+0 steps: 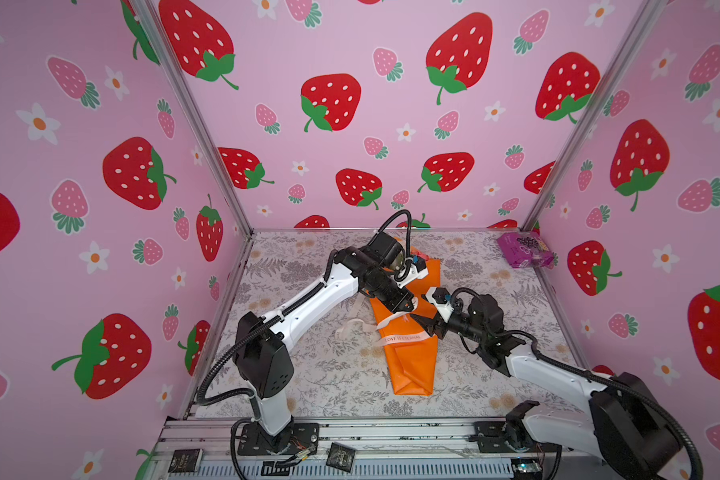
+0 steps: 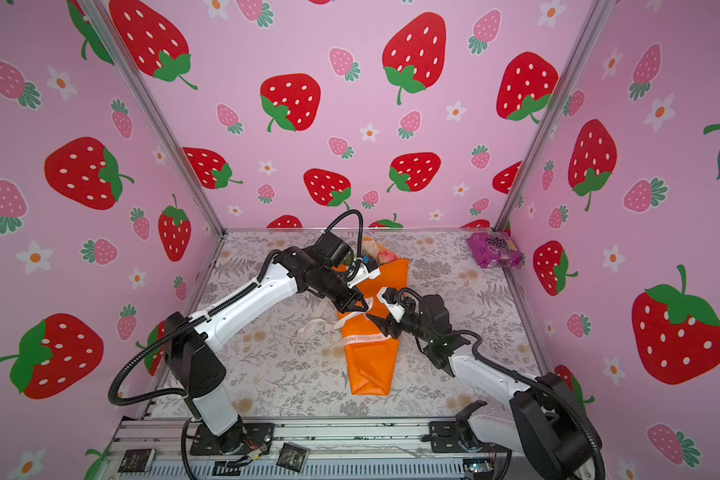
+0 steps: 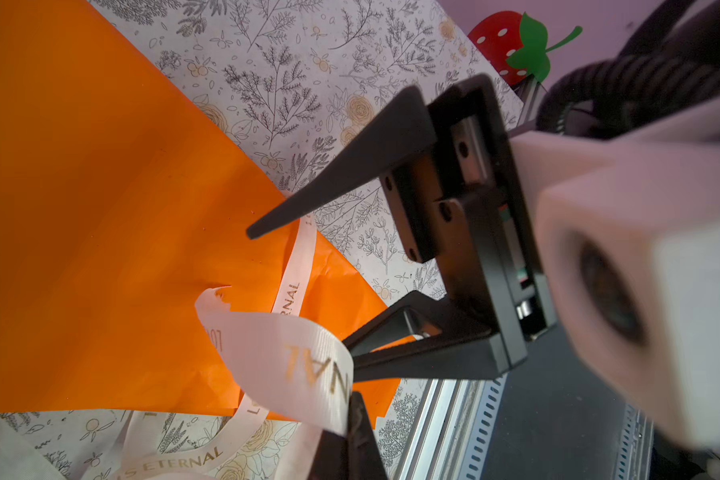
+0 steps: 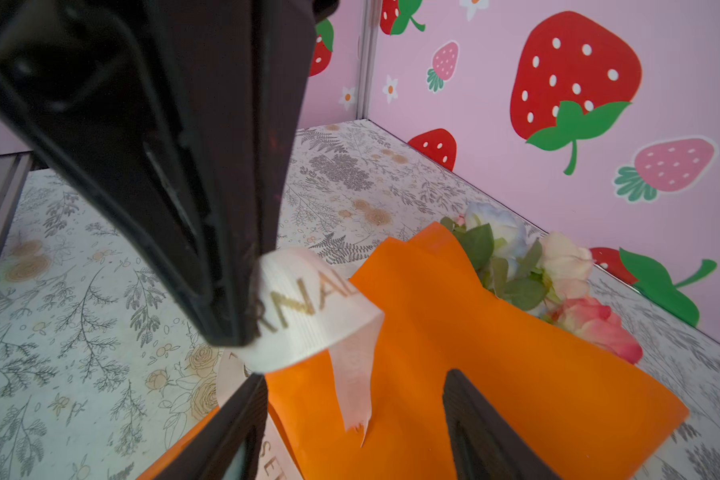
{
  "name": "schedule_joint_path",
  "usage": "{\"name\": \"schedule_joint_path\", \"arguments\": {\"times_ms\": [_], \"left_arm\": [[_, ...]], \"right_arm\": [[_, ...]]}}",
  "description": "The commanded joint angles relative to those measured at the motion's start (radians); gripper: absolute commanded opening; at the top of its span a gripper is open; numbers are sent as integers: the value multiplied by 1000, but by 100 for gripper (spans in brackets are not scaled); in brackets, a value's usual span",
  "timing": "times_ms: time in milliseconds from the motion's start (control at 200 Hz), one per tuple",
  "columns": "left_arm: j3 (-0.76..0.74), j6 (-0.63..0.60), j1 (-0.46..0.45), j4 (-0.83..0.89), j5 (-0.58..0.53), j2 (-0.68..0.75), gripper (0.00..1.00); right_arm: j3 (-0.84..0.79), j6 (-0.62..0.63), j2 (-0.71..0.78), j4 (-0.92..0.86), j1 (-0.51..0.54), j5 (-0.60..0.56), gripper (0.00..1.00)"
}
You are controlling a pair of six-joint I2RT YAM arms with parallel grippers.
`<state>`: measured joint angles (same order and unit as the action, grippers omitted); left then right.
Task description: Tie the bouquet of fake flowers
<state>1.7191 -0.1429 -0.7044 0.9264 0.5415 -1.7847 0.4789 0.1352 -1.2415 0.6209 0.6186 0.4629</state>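
Nearest to me, the folded foot of the bouquet (image 1: 410,370) lies flat on the middle of the bench (image 1: 308,374). Farther, the ribbon (image 1: 400,337) crosses the orange paper (image 1: 431,272), with no knot visible (only loose loops beside). Over it the left hand (image 4: 244,334) pinches a ribbon end; the right hand (image 3: 298,289) stands spread, holding nothing. The roses (image 4: 566,266) point to the far wall. I judge the tying is mostly left to do.

In both top views you have bare table (image 1: 292,374) to pass over at lower left and along the right side, but the bouquet (image 1: 408,365) lies down the centre, its ribbon (image 1: 352,328) loops just left, the left tool (image 1: 407,305) and right tool (image 1: 424,325) crowd mid-frame, and a purple packet (image 1: 524,249) fills the upper-right corner.
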Motion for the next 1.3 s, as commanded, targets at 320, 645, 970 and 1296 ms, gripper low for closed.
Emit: {"name": "schedule_joint_path", "arguments": {"times_ms": [320, 645, 970, 1296], "left_arm": [[-4, -20, 2, 5, 32, 53, 0], [-33, 47, 11, -49, -141, 55, 0], [34, 230, 118, -44, -354, -95, 34], [-208, 80, 15, -200, -139, 28, 37]], "right_arm": [[10, -2, -144, 294, 12, 138, 54], [-13, -118, -106, 223, -3, -18, 0], [116, -348, -196, -224, -92, -168, 0], [426, -462, -465, -522, -133, -169, 0]]}}
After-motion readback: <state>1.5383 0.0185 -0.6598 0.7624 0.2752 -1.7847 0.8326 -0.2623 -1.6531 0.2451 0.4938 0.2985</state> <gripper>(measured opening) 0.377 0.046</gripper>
